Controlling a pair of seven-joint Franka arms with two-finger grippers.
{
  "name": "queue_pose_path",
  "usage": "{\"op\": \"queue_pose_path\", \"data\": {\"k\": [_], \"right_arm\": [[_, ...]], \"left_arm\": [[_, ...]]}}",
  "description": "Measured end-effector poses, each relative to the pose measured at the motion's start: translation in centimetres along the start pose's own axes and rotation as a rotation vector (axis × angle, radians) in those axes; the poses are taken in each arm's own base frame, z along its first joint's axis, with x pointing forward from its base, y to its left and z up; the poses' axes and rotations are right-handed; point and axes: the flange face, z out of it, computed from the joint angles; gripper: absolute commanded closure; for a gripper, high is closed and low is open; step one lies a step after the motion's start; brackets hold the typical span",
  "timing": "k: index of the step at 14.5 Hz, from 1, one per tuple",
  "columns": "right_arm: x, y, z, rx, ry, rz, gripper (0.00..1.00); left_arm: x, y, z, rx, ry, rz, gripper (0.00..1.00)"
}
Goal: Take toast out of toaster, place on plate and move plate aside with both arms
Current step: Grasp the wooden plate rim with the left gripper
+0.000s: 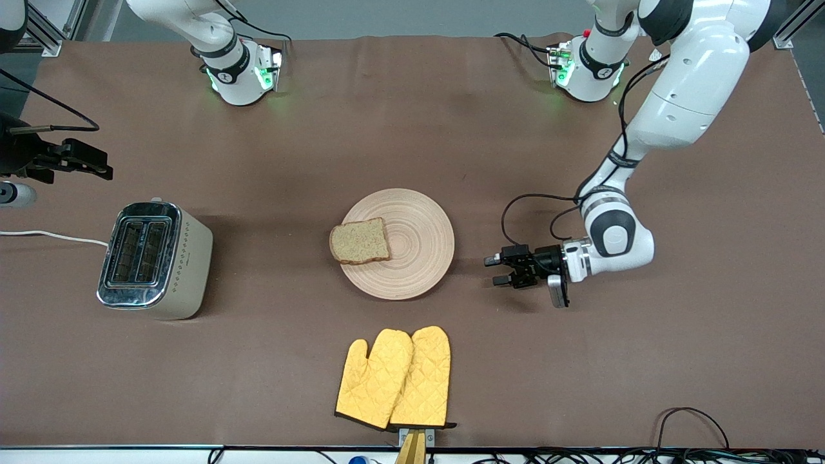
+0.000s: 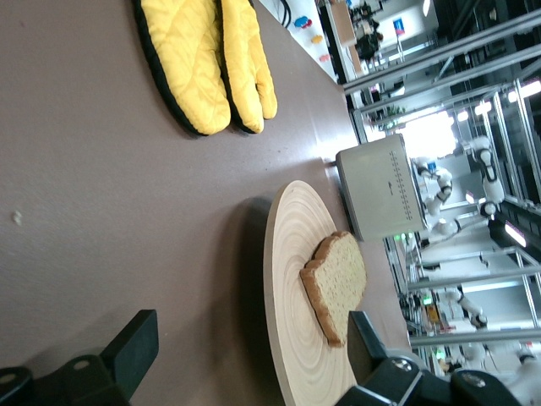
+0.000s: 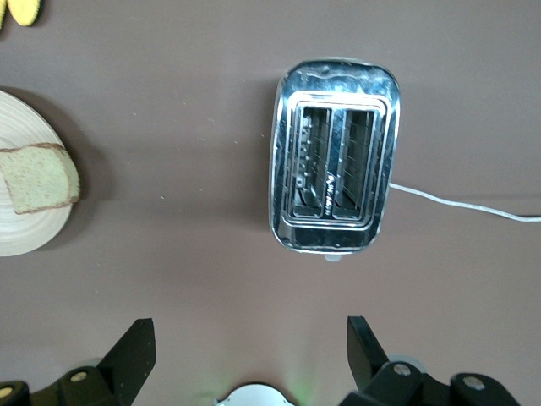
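A round wooden plate (image 1: 412, 258) sat near the middle of a brown table (image 1: 451, 129). A slice of toast (image 1: 360, 241) lay flat on the plate, at the edge toward the right arm's end of the table, with its crust slightly overhanging the rim. A silver toaster (image 1: 153, 259) with two empty slots stood well apart from the plate, toward the right arm's end of the table, with a white cord (image 1: 51, 236) running from it. Two yellow oven mitts (image 1: 394, 379) lay side by side and overlapping, nearer the front camera than the plate.

The left gripper (image 1: 499, 270) was low beside the plate, toward the left arm's end of the table, turned on its side and pointing at the plate's rim, not touching it. Its fingers (image 2: 135, 342) were spread wide and held nothing. In the left wrist view the plate (image 2: 292, 338) and toast (image 2: 336, 283) showed between the spread fingers.

The right gripper (image 1: 103, 169) hung in the air over bare table close to the toaster, at the right arm's end. Its fingers (image 3: 131, 355) were wide apart and empty, and its wrist view looked down at the toaster (image 3: 335, 179).
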Motion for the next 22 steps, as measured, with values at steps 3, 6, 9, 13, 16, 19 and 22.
{"op": "queue_pose_path", "data": {"k": [3,6,9,13,16,19,22], "right_arm": [[-0.4,2.8,0.1,0.052,-0.017,0.049,0.00],[-0.9,5.9,-0.3,0.081,-0.005,0.095,0.00],[-1.1,4.8,-0.6,0.055,-0.006,0.072,0.00],[-0.6,3.6,-0.5,0.012,0.015,0.047,0.00],[-1.5,3.9,-0.4,0.010,0.057,0.054,0.00],[-2.5,4.1,-0.5,0.015,0.062,0.057,0.00],[-2.6,4.0,-0.7,0.015,0.067,0.056,0.00]], "left_arm": [[-1.4,0.3,2.1,0.033,0.021,-0.016,0.03],[-2.2,0.6,3.0,0.030,0.021,-0.035,0.00],[-3.5,0.6,3.6,0.019,0.023,-0.088,0.02],[-4.5,1.3,4.9,-0.002,0.002,-0.141,0.14],[-5.1,1.7,5.6,-0.011,-0.010,-0.148,0.29],[-5.7,1.8,6.0,-0.014,-0.021,-0.154,0.36],[-6.3,2.1,6.7,-0.015,-0.037,-0.153,0.46]]}}
